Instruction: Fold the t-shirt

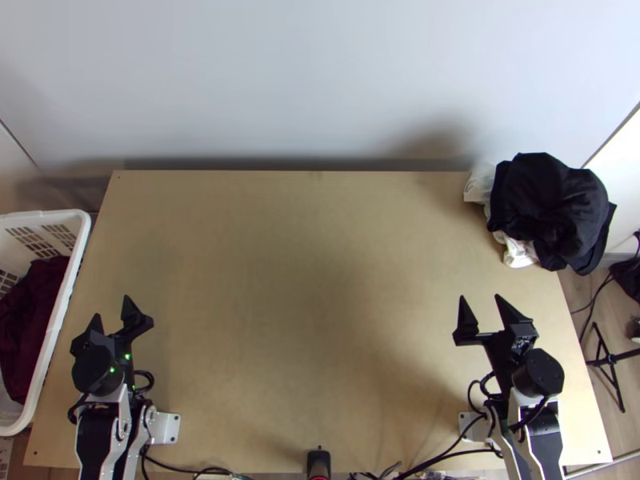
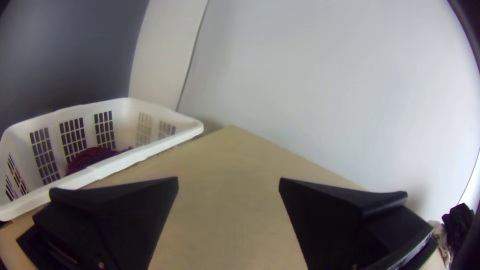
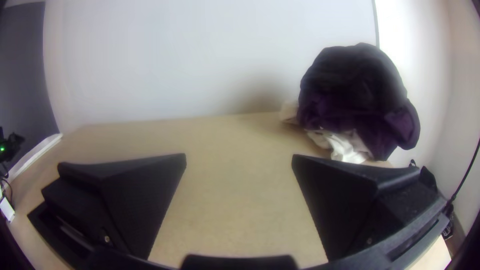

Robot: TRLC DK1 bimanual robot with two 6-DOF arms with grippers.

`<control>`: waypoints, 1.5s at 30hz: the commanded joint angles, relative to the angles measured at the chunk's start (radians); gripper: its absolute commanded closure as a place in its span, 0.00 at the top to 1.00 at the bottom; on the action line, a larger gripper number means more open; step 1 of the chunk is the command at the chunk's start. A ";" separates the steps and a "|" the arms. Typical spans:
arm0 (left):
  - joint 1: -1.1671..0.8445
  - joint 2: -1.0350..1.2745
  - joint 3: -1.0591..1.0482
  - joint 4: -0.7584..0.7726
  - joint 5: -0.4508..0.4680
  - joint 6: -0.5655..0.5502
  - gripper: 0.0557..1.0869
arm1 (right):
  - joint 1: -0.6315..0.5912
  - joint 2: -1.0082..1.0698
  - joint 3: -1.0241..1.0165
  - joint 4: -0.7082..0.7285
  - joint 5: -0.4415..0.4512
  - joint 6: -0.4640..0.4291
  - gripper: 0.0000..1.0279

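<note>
A bunched heap of dark cloth [image 1: 548, 204] lies at the table's far right corner, on top of some white cloth [image 1: 520, 253]; which piece is the t-shirt I cannot tell. In the right wrist view the dark heap [image 3: 357, 95] looks black and purple, with the white cloth [image 3: 345, 146] under it. My left gripper [image 1: 111, 309] stands open over the near left of the table, nothing between its fingers, likewise in its wrist view [image 2: 229, 181]. My right gripper [image 1: 478, 301] is open and empty at the near right, short of the heap; its wrist view shows the same [image 3: 239, 156].
A white basket [image 1: 70, 272] with dark red cloth [image 1: 34, 320] inside stands against the table's left side. Bare wood of the table [image 1: 296, 296] stretches between the arms. Cables [image 1: 448, 454] run along the near edge, and a black stand [image 1: 612, 360] is beyond the right edge.
</note>
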 commanded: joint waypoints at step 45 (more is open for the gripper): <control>-0.142 0.575 0.621 -0.071 0.150 0.242 0.90 | 0.049 0.724 0.711 0.103 0.051 -0.065 0.95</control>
